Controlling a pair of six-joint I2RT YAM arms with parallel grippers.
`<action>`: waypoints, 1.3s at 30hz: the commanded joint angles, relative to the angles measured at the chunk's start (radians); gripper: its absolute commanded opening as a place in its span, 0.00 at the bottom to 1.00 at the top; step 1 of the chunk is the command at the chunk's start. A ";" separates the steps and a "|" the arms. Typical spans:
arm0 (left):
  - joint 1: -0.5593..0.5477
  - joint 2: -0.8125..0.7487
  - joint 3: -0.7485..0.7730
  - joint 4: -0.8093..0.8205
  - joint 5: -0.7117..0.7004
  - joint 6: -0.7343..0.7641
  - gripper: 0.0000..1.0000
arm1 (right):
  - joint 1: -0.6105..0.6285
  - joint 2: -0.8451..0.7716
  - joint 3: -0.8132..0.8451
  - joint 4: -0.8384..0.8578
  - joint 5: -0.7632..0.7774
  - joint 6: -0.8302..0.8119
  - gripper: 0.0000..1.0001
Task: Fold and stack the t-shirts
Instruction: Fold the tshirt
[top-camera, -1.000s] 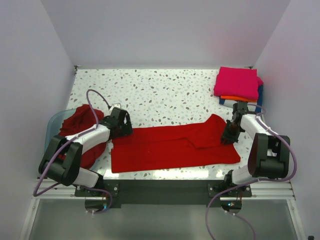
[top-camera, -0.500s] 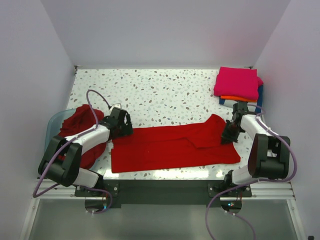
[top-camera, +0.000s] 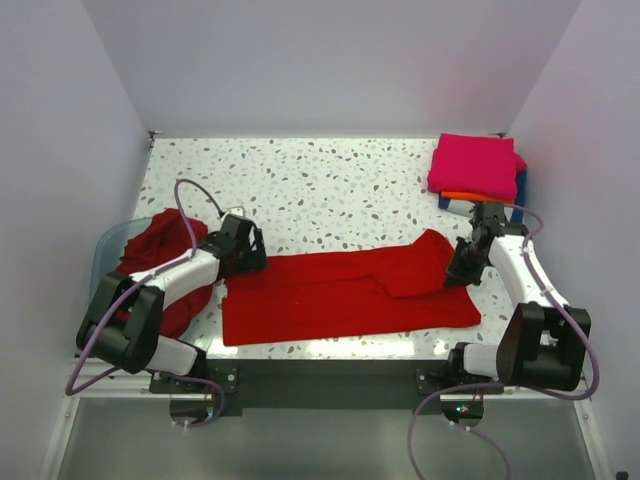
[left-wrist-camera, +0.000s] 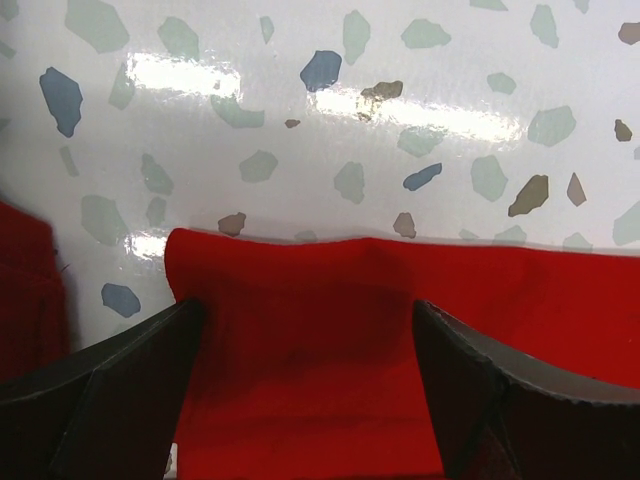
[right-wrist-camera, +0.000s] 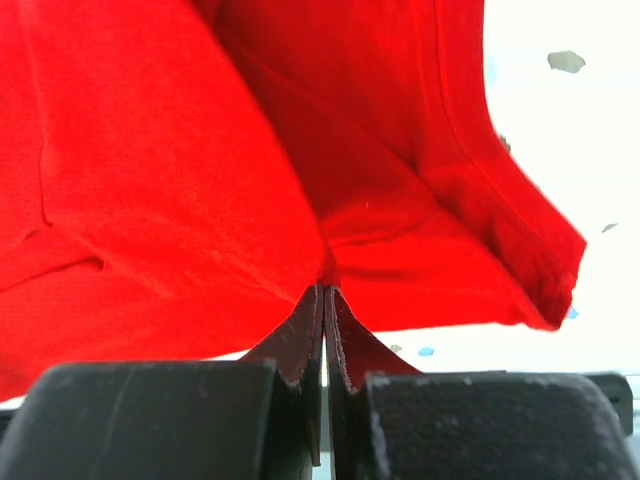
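A bright red t-shirt (top-camera: 350, 295) lies flattened across the front of the table, with one part folded over near its right end. My left gripper (top-camera: 252, 262) is open over the shirt's far-left corner. In the left wrist view its gripper (left-wrist-camera: 305, 345) has its fingers (left-wrist-camera: 110, 385) spread either side of that corner of the red cloth (left-wrist-camera: 320, 330). My right gripper (top-camera: 459, 274) is shut on the shirt's right edge. The right wrist view shows that gripper (right-wrist-camera: 325, 290) pinching a bunch of red cloth (right-wrist-camera: 180, 190), which is lifted slightly.
A folded stack stands at the back right, a magenta shirt (top-camera: 474, 166) on top and orange (top-camera: 462, 197) below it. A translucent teal tub (top-camera: 103, 250) at the left edge holds crumpled red shirts (top-camera: 155, 255). White walls enclose the speckled table (top-camera: 320, 180).
My right arm's elbow has swung outward to the right while its gripper stays pinched on the shirt's edge. The left arm and the shirt have barely moved.
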 joint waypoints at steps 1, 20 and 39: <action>-0.003 -0.008 -0.009 0.025 0.063 0.006 0.91 | 0.010 -0.039 0.044 -0.103 -0.023 -0.014 0.00; -0.004 -0.012 -0.020 0.050 0.137 0.015 0.91 | 0.042 -0.075 0.052 -0.264 -0.071 -0.006 0.00; -0.004 -0.018 -0.019 0.030 0.108 0.012 0.91 | 0.099 -0.082 -0.013 -0.262 -0.054 0.026 0.00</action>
